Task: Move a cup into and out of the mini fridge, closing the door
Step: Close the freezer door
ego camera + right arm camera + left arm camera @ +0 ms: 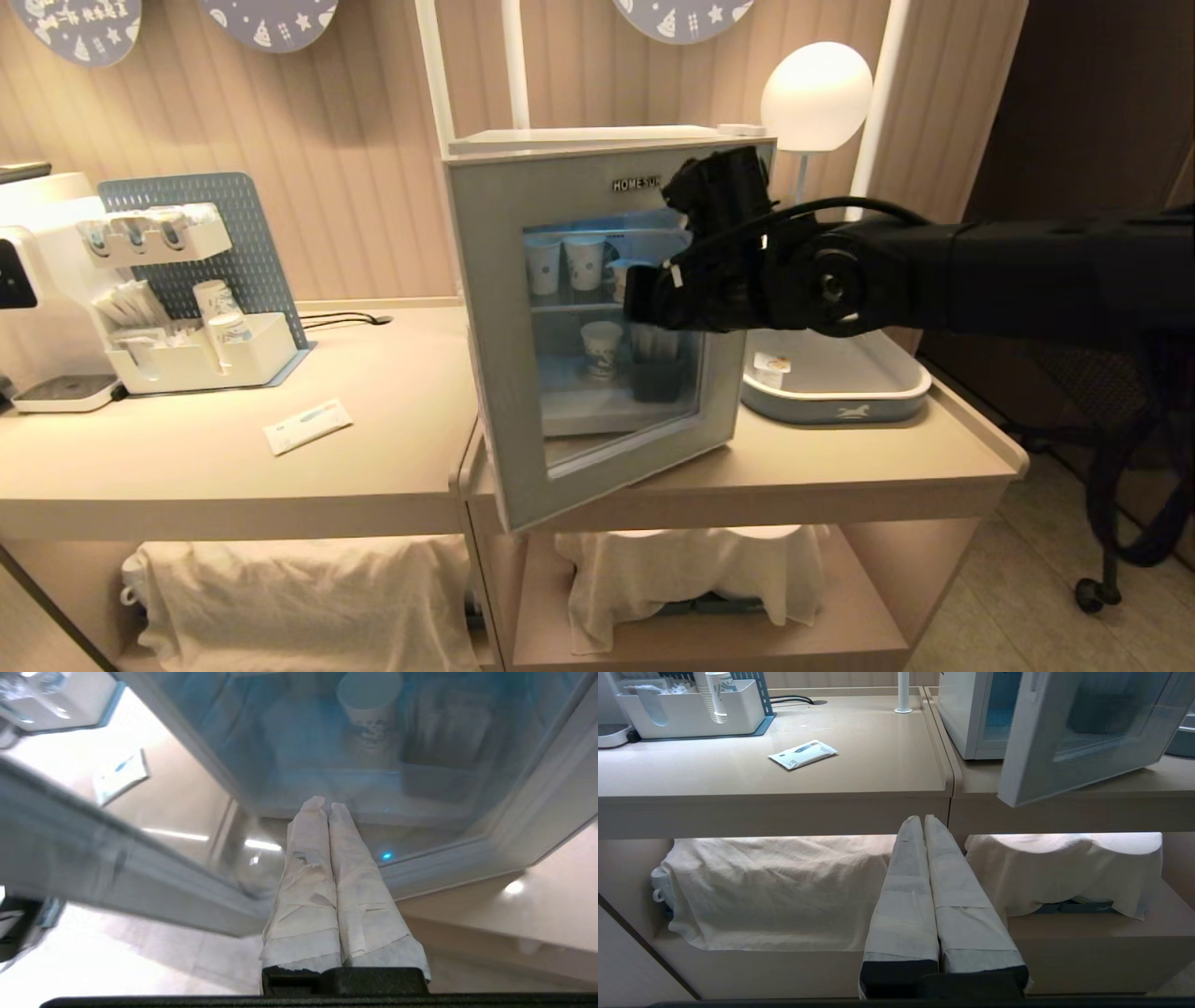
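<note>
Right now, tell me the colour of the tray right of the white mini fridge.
Blue-grey outside, pale inside, the tray shows best in the head view.

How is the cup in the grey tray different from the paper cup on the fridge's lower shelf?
The cup in the tray is short with a flat lid; the paper cup is taller and open-topped. The first sits outside the mini fridge, the second inside, behind the door. Both are white.

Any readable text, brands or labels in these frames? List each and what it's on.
"HOME SU", cut off by the right arm: top of the mini fridge's door.
Sachet on the counter: blue print, unreadable.
Paper cups in the fridge: blue pattern, no legible words.
Grey tray: white horse emblem, no text.
</note>
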`<state>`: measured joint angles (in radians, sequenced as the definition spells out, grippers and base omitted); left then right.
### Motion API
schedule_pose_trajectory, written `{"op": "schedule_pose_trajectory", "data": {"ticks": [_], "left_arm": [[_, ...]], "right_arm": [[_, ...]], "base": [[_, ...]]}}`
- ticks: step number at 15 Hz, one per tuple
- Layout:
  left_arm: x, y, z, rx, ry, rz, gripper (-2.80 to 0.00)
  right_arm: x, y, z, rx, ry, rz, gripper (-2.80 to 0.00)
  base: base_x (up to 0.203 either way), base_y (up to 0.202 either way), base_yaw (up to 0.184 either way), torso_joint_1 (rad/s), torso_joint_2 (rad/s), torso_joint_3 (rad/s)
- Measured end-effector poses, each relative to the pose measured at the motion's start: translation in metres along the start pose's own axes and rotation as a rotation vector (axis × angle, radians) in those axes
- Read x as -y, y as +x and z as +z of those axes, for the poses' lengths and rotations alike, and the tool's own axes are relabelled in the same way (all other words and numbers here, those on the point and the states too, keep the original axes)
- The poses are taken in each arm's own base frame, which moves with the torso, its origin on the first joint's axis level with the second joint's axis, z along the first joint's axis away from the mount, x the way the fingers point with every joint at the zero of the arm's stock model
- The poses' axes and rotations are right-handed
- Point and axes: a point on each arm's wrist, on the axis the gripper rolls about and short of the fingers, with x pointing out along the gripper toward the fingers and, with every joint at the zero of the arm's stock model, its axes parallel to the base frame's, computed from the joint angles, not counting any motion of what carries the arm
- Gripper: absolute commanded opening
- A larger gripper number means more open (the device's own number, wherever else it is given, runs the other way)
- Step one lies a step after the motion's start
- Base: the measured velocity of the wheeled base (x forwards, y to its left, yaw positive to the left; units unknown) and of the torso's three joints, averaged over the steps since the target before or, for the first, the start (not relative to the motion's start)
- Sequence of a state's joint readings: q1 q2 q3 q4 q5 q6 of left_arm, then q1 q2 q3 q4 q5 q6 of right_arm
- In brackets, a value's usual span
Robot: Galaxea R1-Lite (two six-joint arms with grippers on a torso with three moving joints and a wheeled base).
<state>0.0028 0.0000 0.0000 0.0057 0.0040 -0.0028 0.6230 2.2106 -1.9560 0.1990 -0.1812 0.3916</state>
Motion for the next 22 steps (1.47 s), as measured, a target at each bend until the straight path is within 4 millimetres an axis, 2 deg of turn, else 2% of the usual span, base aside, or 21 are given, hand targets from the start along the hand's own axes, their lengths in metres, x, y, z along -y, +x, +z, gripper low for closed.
{"op": "schedule_pose_trajectory", "data": {"ticks": [5, 10, 13, 15, 17, 19, 20, 22], "left_arm": [[0.0, 0.0, 0.0, 0.0, -0.008, 0.002, -2.8], [0.0, 0.0, 0.0, 0.0, -0.007, 0.001, -2.8], [0.0, 0.0, 0.0, 0.0, -0.008, 0.0, -2.8], [0.0, 0.0, 0.0, 0.0, -0.008, 0.001, -2.8], [0.0, 0.0, 0.0, 0.0, -0.008, 0.001, -2.8], [0.0, 0.0, 0.0, 0.0, -0.008, 0.001, -2.8], [0.0, 0.0, 0.0, 0.0, -0.008, 0.002, -2.8], [0.0, 0.0, 0.0, 0.0, -0.008, 0.001, -2.8]], "right_arm": [[-0.001, 0.048, -0.009, 0.229, -0.184, -0.002, -2.8], [0.019, 0.104, -0.039, 0.399, -0.423, -0.177, -2.8], [0.034, 0.12, -0.053, 0.355, -0.43, -0.203, -2.8], [0.04, 0.121, -0.054, 0.351, -0.397, -0.218, -2.8], [0.042, 0.113, -0.047, 0.363, -0.363, -0.271, -2.8], [0.044, 0.081, -0.021, 0.426, -0.323, -0.353, -2.8], [0.044, 0.058, -0.004, 0.458, -0.306, -0.394, -2.8], [0.047, -0.01, 0.038, 0.554, -0.264, -0.497, -2.8]], "base": [[0.0, 0.0, 0.0, 0.0, 0.0, 0.0], [0.0, 0.0, 0.0, 0.0, 0.0, 0.0], [0.0, 0.0, 0.0, 0.0, 0.0, 0.0], [0.0, 0.0, 0.0, 0.0, 0.0, 0.0], [0.0, 0.0, 0.0, 0.0, 0.0, 0.0], [0.0, 0.0, 0.0, 0.0, 0.0, 0.0], [0.0, 0.0, 0.0, 0.0, 0.0, 0.0], [0.0, 0.0, 0.0, 0.0, 0.0, 0.0]]}}
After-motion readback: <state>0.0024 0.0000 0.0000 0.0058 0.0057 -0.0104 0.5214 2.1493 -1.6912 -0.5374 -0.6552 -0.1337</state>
